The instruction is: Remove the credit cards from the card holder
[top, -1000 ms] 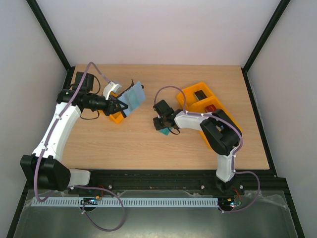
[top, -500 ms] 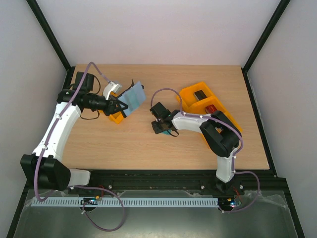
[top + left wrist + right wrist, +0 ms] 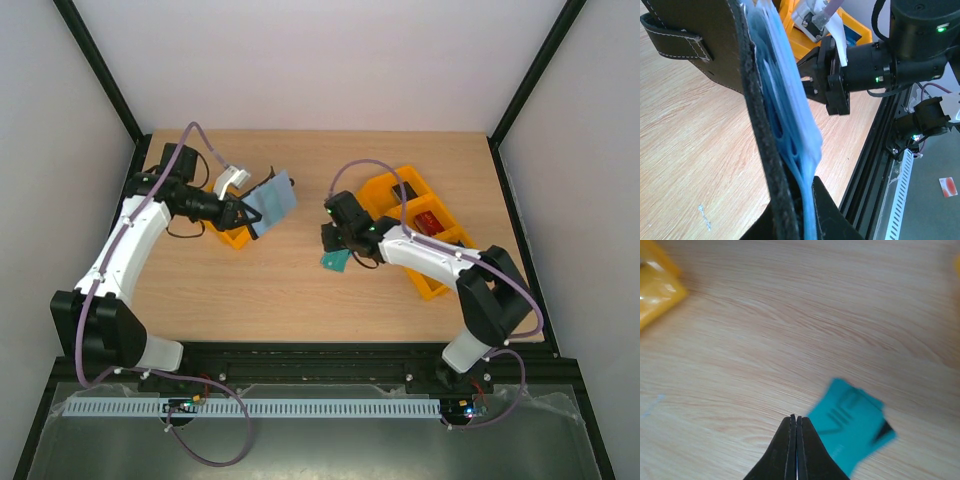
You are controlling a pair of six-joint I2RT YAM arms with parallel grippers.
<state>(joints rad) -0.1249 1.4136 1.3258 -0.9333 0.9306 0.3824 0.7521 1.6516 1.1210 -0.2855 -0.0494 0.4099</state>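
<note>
1. Top external view: a pale wood-grain table (image 3: 250, 290) sits inside a booth with plain white walls and black corner struts. A black rail runs along the table's near edge.
2. Counted left to right, there are one left gripper (image 3: 250, 222), one small orange tray (image 3: 232, 238), one card holder and a teal patch of credit cards (image 3: 333, 262). Then come one right gripper (image 3: 342, 252) and a larger orange tray cluster (image 3: 378, 187) holding one black block (image 3: 405, 190) and one red block (image 3: 428, 218). The blur hides whether the teal patch is one card or two stacked.
3. The left gripper is clamped on the holder's lower edge and holds it tilted above the table's left-rear part, beside the small tray.
4. The holder's outer face is matte black leather with pale stitching and a strap tab, and its inner side is layered blue-grey pockets.
5. The credit cards lie flat on the wood near the table's middle — thin, smooth and rectangular, with a dark mark at one corner.
6. The right gripper's fingers are pressed together with nothing between them, and their tips hover over the teal edge.
</note>
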